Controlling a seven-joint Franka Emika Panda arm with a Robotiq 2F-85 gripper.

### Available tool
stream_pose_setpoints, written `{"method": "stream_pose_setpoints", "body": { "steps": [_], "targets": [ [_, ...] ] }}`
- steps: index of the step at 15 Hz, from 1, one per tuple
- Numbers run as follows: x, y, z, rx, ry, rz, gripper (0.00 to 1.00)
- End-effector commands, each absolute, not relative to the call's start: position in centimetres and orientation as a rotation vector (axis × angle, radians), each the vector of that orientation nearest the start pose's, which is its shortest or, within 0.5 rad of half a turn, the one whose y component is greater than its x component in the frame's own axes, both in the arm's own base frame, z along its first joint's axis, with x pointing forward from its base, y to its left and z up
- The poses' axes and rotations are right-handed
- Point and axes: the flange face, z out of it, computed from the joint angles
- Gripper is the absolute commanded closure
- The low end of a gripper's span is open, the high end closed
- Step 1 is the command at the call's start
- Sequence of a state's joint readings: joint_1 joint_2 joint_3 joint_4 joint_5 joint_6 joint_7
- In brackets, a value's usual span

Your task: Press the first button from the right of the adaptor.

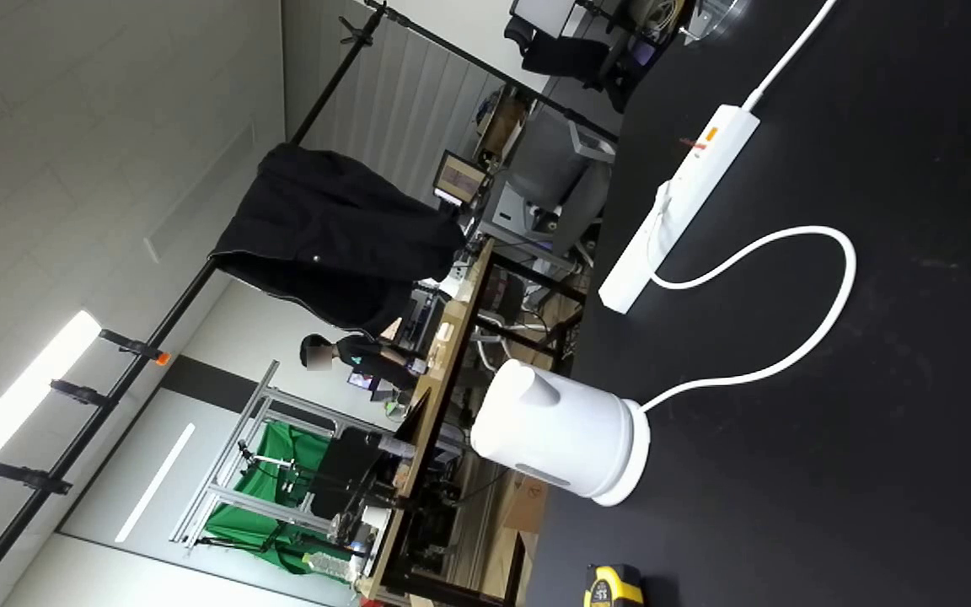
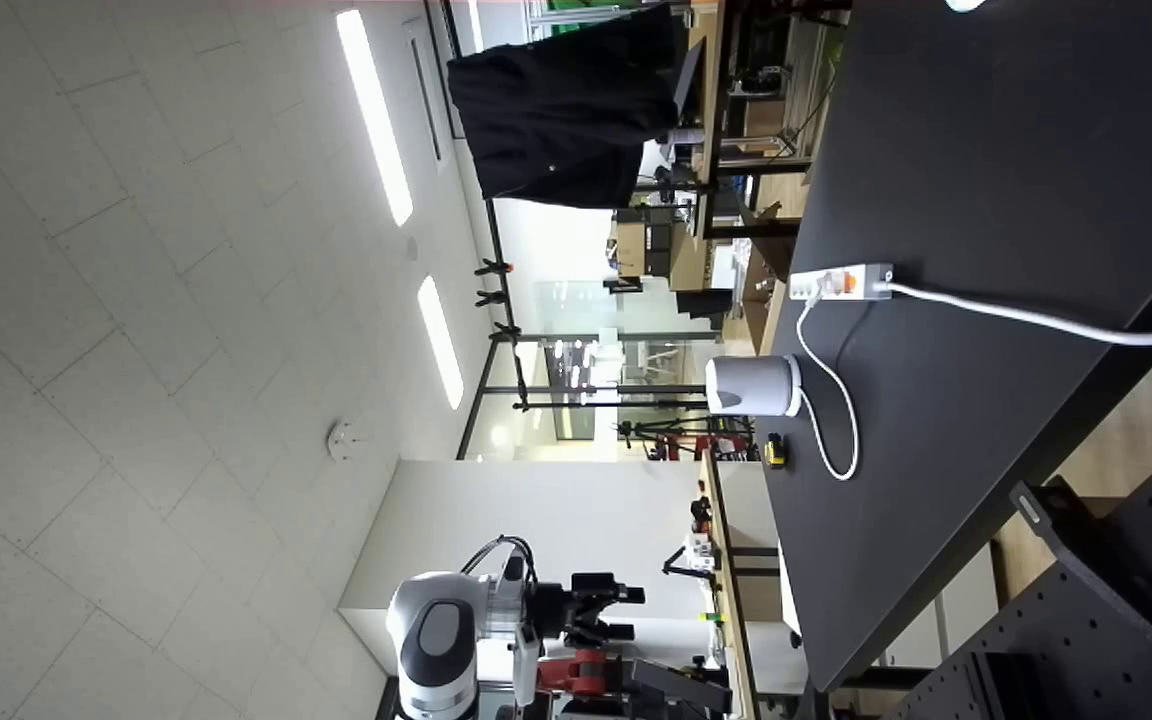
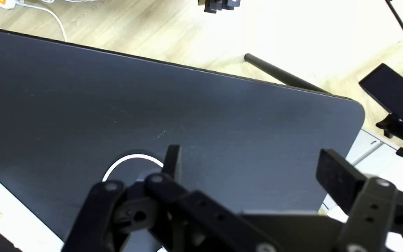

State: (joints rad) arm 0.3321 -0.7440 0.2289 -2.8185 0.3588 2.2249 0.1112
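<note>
clock: twelve is the top of each view.
adaptor (image 1: 681,212): narrow white bar lying on the dark table (image 1: 898,472), seen in both exterior views; in the wrist view, cut off by the edge at eight o'clock.
long axis: in an exterior view, from seven to one o'clock, the white supply cord (image 1: 793,49) leaving at the one o'clock end and running on the same way; in the wrist view, from about ten to about four.
orange button (image 1: 711,134): near the corded end; too small to tell whether it is pressed.
plug (image 1: 662,199): on the adaptor, at seven o'clock from the orange button.
kettle (image 1: 570,434): white, upright on its base, at seven o'clock from the adaptor.
cable (image 1: 850,278): white, leaves the plug, bulges out past three o'clock, ends at the kettle's base.
tape measure (image 1: 614,587): yellow and black, between five and six o'clock from the kettle.
gripper (image 3: 254,168): fingers (image 3: 172,161) well apart, the table showing between them; in the wrist view, the adaptor lies between eight and nine o'clock from it.
arm (image 2: 436,640): in an exterior view, between seven and eight o'clock from the adaptor.
</note>
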Motion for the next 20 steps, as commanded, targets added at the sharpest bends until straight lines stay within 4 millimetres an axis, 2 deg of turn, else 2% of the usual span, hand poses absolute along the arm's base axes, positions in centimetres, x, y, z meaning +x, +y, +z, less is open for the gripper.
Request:
{"method": "stream_pose_setpoints", "body": {
  "steps": [1, 6, 14, 20],
  "targets": [
    [28.8, 17.1, 41.3, -2.948, -0.290, -0.167, 0.00],
    [32.8, 14.7, 41.7, -2.997, -0.270, -0.260, 0.00],
    [40.4, 10.8, 40.4, -3.070, -0.212, -0.384, 0.00],
    [43.9, 7.4, 40.9, -3.075, -0.087, -0.416, 0.00]
  ]
}}
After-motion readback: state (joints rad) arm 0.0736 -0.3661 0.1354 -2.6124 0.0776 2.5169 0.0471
